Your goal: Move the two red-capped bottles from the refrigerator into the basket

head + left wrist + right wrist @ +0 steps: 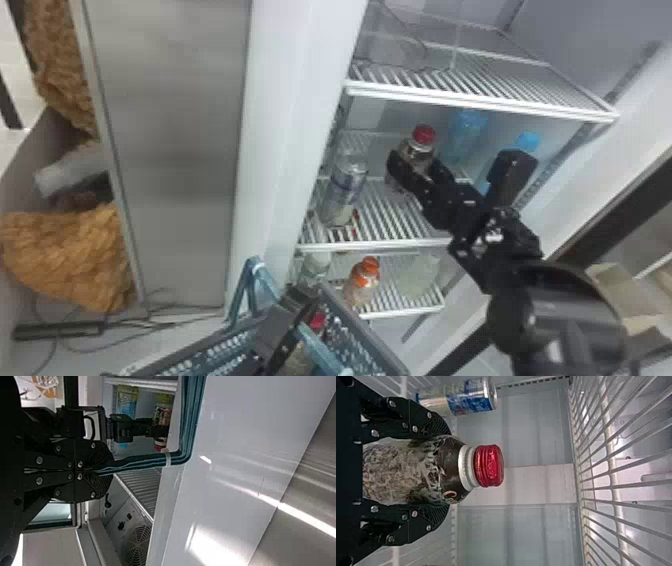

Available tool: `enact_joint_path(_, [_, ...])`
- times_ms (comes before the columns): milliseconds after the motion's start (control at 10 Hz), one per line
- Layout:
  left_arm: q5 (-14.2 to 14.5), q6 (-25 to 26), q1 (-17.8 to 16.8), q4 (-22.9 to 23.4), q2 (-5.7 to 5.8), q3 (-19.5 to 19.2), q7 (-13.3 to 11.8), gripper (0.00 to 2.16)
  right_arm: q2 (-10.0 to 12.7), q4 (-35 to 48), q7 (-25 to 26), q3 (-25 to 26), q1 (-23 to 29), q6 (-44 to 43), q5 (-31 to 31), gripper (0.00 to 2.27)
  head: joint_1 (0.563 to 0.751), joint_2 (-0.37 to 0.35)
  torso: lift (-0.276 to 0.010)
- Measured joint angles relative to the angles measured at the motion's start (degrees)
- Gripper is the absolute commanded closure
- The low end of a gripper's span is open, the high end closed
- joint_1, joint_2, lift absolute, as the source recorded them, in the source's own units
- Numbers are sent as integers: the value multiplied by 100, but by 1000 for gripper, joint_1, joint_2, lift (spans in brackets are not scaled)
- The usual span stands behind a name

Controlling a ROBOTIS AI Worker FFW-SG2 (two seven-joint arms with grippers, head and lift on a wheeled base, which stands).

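1. The right pincer (pixel 443 470) is closed round a red-capped bottle (pixel 399 473), its 2 fingers pressed to opposite sides of the body just below the shoulder. The bottle is upright inside the refrigerator (pixel 290 125), below the upper shelf (pixel 480 102); whether its base touches the middle shelf (pixel 390 215), I cannot tell.

2. The other red-capped bottle (pixel 297 357) is in the basket (pixel 372 332), so 1 of the 2 looks delivered and 1 is left to bring across.

3. The left pincer (pixel 101 471) is shut on the basket's blue-green handle (pixel 142 460), probably to steady it.

4. Handling: the bottle looks fairly firm, and if full it should be moderately heavy and top-gripped enough to swing. Chilled, its smooth wrap may turn slippery. The present hold under the shoulder seems sound; the cap alone would be a poor grip.

5. Next, it probably needs setting down gently inside the refrigerator, clear of the can (pixel 345 187).

6. Labels: the held bottle has a dark-and-pale patterned wrap with a little pale lettering near the shoulder; the can carries blue-and-silver print.
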State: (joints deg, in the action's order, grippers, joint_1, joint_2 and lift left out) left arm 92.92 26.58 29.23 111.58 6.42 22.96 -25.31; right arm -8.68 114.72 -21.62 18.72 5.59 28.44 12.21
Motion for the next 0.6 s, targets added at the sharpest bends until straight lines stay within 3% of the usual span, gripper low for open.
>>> enact_joint_path(600, [15,14,27,0,0,35,32,1204,73,1623,-115,358,1167,822,265,1277,695,-350,0])
